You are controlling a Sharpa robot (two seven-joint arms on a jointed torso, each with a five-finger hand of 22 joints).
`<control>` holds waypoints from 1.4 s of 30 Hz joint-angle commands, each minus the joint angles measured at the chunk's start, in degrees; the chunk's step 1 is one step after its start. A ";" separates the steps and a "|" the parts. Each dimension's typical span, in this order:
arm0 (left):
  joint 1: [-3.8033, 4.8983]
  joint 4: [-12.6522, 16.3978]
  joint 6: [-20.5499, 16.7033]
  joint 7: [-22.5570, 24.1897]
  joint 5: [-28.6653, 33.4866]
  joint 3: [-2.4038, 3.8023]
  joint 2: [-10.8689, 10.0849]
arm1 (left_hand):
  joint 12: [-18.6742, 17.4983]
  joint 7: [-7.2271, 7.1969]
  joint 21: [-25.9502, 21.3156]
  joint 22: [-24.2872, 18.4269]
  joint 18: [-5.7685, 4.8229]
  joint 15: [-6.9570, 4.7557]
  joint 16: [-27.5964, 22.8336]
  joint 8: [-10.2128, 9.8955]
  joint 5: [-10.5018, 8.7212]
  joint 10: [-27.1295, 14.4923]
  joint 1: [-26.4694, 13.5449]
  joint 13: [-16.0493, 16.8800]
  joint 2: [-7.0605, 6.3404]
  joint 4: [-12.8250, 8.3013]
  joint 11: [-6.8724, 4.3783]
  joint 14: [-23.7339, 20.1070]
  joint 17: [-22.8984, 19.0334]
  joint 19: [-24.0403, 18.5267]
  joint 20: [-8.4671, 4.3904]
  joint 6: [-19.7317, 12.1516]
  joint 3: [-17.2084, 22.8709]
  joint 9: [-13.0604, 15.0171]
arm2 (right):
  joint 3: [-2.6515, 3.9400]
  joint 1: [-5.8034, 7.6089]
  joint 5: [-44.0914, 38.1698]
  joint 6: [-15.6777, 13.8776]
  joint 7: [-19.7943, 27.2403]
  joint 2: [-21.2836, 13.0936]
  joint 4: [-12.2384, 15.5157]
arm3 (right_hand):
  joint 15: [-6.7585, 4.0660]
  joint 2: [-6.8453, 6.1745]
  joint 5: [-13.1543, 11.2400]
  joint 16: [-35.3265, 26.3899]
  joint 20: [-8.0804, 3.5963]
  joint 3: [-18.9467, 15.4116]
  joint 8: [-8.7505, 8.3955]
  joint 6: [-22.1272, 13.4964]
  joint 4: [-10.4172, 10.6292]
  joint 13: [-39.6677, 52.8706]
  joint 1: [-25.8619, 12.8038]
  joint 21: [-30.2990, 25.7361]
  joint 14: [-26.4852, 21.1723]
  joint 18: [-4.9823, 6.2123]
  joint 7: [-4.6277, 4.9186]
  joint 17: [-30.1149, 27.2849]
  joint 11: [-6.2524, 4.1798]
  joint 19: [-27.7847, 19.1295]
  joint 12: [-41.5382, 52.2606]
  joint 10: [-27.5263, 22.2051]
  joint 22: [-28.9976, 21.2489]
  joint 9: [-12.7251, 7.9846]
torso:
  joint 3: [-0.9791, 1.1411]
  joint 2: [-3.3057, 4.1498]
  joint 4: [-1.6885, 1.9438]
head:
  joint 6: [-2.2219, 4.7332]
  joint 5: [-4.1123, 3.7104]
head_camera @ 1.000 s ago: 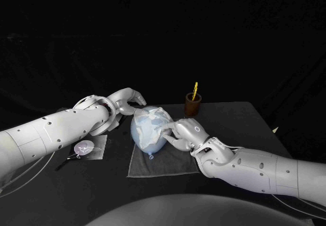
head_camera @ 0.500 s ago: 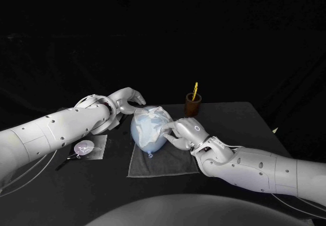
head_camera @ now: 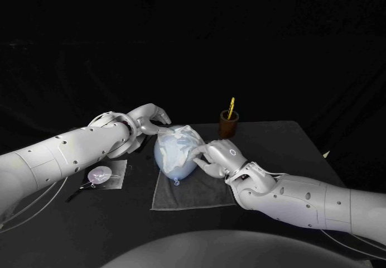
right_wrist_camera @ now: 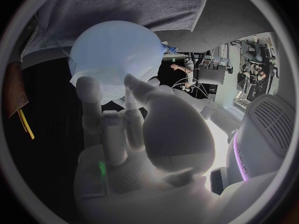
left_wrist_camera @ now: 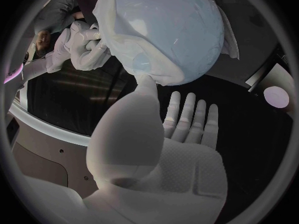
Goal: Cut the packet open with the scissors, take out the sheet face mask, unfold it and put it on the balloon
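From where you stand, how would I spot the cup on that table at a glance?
Look at the black table, where a pale balloon lies on a grey cloth in the middle. Just behind the balloon, toward the far edge, stands the cup: the only dark brown, upright thing, with a yellow stick poking out.

The right hand (head_camera: 216, 159) covers the balloon's (head_camera: 170, 159) near right flank, so whether its fingers pinch the sheet mask (head_camera: 183, 135) or only press it cannot be told. The brown cup (head_camera: 228, 127) hides the scissors' (head_camera: 231, 107) blades. The right arm (head_camera: 305, 201) hides the cloth's (head_camera: 173, 195) near right corner.
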 commanded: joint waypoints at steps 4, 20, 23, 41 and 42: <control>-0.04 -0.97 1.59 0.47 0.34 -0.17 0.41 | -0.40 3.79 -0.36 -0.06 0.85 -0.11 -0.24 -0.24 -0.23 0.49 0.13 -0.01 0.71 0.04 0.01 0.43 -0.07 -0.12 -0.15 0.45 0.40 -0.09 | 0.05 0.06 -0.49 1.66 0.42 0.31 -0.28 | -0.39 -0.37 -0.23 0.20 -0.01 -0.13 0.24 -0.04 -0.01 10.19 -0.14 -0.59 6.07 0.61 -0.27 15.09 -0.30 0.20 -0.41 1.98 -0.25 0.08 | -0.05 -0.03 -0.02 | 0.01 -0.12; -0.04 -2.39 2.19 0.83 0.65 -0.57 1.22 | -0.46 3.78 -0.41 -0.08 0.97 -0.13 -0.26 -0.27 -0.22 0.62 0.19 0.00 0.85 0.02 0.01 0.60 -0.09 -0.19 -0.14 0.53 0.48 -0.10 | 0.04 0.14 4.31 -3.32 5.64 0.12 0.01 | 2.38 -4.69 -0.22 -1.04 2.37 -2.88 -5.62 -11.07 0.16 5.62 -1.79 -7.78 4.58 1.14 3.74 10.77 3.17 -3.66 -6.08 -3.30 -3.63 -2.86 | -0.03 -0.02 -0.06 | 0.01 0.11; -0.04 -2.66 2.26 0.87 0.69 -0.65 1.44 | -0.51 3.78 -0.44 -0.09 1.05 -0.15 -0.28 -0.30 -0.22 0.73 0.25 0.00 0.97 0.01 -0.02 0.76 -0.10 -0.20 -0.14 0.61 0.55 -0.11 | 0.04 0.16 4.54 -3.03 5.63 0.19 -0.27 | 2.55 -4.77 -0.22 -1.03 2.56 -3.05 -5.98 -11.55 0.16 5.56 -1.68 -7.84 4.56 1.18 3.92 10.77 3.35 -3.72 -6.11 -3.41 -3.63 -3.04 | -0.04 0.00 -0.08 | 0.01 0.14; -0.06 -5.20 2.79 1.12 1.09 -0.97 3.04 | -0.63 3.79 -0.50 -0.11 1.16 -0.19 -0.35 -0.36 -0.22 0.89 0.34 -0.01 1.25 -0.01 -0.05 0.96 -0.14 -0.23 -0.10 0.71 0.70 -0.14 | -0.07 0.33 3.20 -0.78 3.63 2.38 -3.55 | 2.09 -3.74 -0.24 -0.80 2.73 -3.17 -4.04 -7.26 0.13 6.04 -0.46 -6.83 4.73 1.50 2.82 11.37 2.55 -3.42 -5.18 -3.00 -2.91 -2.65 | -0.05 0.01 0.00 | 0.01 0.15; -0.06 -5.37 2.84 1.14 1.12 -1.00 3.15 | -0.63 3.79 -0.50 -0.11 1.16 -0.19 -0.35 -0.36 -0.22 0.89 0.34 -0.01 1.25 -0.01 -0.05 0.96 -0.14 -0.23 -0.10 0.71 0.70 -0.14 | -0.07 0.33 3.14 -0.93 3.55 2.48 -3.65 | 2.02 -3.69 -0.24 -0.77 2.67 -3.17 -3.91 -7.00 0.12 6.08 -0.42 -6.72 4.76 1.50 2.72 11.47 2.47 -3.35 -5.11 -2.95 -2.84 -2.63 | -0.05 0.02 -0.01 | 0.01 0.17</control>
